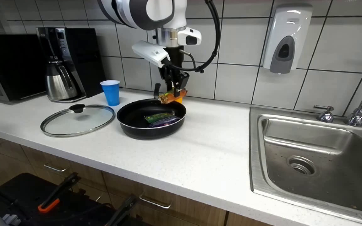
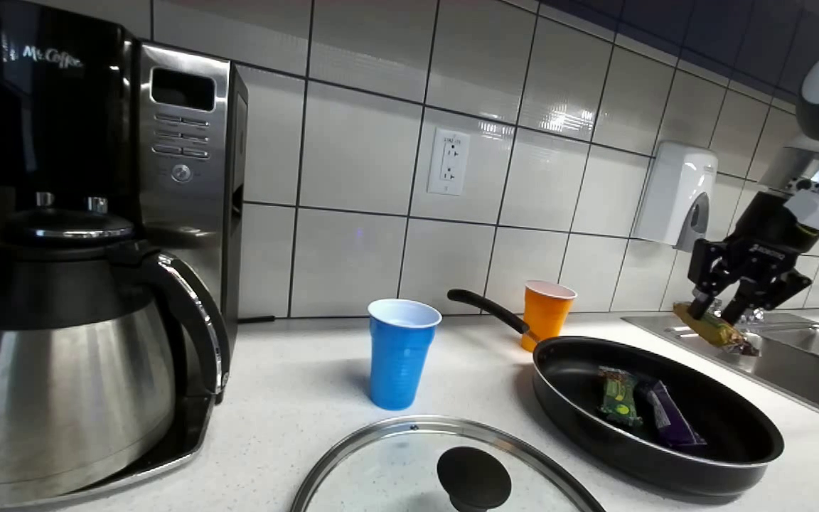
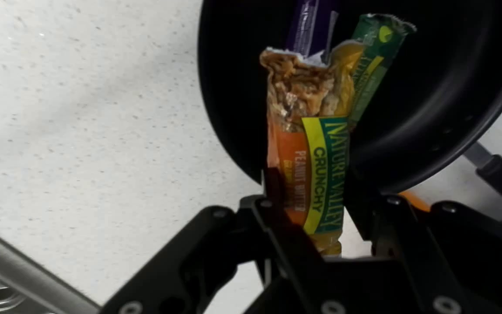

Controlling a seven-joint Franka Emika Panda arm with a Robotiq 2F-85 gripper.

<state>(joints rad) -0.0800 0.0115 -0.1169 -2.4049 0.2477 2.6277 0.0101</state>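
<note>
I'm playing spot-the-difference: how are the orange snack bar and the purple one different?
The orange bar is clamped in the gripper; the purple bar lies in the pan. The orange bar shows orange, yellow and green; the purple bar is mostly purple. Both are wrapped.

Claw [image 3: 313,187] partly hides held bar [image 3: 311,162]; bottom edge crops lid [image 2: 409,471]

Between my two fingers [image 3: 359,209] I count one orange snack bar [image 3: 312,152]. Below the fingers: one pan [image 1: 143,133] containing one green bar [image 2: 619,400] and one purple bar [image 2: 669,419]. Bar total: three. Cup total: two; one orange cup [image 2: 548,313] near my fingers, one blue cup [image 2: 399,359] farther off. Well apart from my fingers: one lid [image 1: 80,126], one coffee maker [image 2: 200,167], one soap dispenser [image 1: 289,33], one sink [image 1: 256,166].
</note>
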